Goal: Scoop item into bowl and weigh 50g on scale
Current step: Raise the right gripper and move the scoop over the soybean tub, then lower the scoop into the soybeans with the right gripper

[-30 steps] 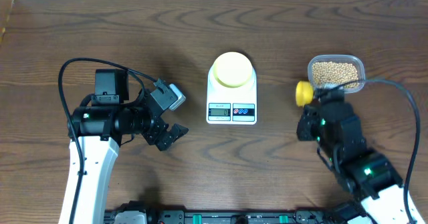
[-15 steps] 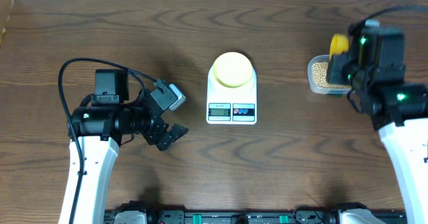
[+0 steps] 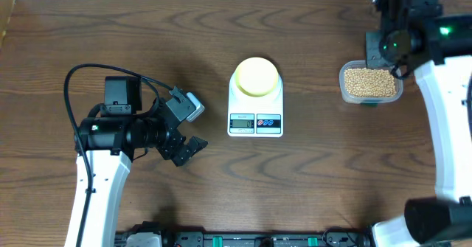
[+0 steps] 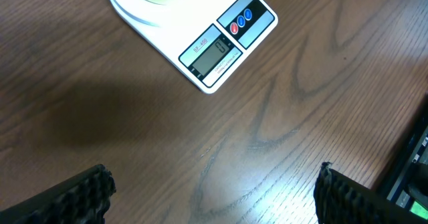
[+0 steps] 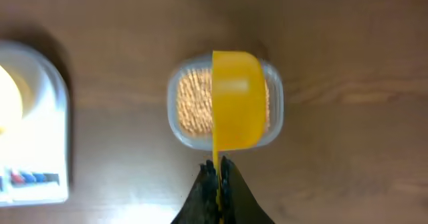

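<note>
The scale carries the bowl; to its left my left gripper hangs wide open, empty. To its right, my right gripper pinches the scoop above the tub — next I dip into the beans.

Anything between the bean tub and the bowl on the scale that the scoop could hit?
Nothing visible. Only bare table lies between the tub and the bowl on the scale. The right tool holds the scoop over the beans.
</note>
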Robot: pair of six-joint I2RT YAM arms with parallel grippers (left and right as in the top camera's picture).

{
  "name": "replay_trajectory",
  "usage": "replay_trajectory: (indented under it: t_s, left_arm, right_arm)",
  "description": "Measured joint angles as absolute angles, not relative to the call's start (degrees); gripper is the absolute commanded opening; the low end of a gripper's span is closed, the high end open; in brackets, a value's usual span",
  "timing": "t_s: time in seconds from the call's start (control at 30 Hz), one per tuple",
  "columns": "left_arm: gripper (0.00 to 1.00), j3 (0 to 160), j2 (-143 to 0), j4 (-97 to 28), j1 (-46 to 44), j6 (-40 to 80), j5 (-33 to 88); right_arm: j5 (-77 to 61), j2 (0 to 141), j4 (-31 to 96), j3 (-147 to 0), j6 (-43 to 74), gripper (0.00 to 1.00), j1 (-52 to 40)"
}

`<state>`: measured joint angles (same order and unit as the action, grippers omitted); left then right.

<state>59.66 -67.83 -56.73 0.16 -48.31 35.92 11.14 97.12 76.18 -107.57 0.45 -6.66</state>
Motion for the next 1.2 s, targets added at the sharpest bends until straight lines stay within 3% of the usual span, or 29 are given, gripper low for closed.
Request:
replay_trajectory:
  t_s: [0.63,1.2]
  left_arm:
    - [0.98,59.66,-67.85,-56.73,0.16,-48.31,35.92]
    - [0.98,59.66,-67.85,-56.73,0.16,-48.34,35.92]
  right_arm:
    - [22.33,109.71,78.78,-107.72,-2.17,0.01,-6.66]
    - [17.34,112.25,75.64,-107.72,-3.62,0.01,-4.67]
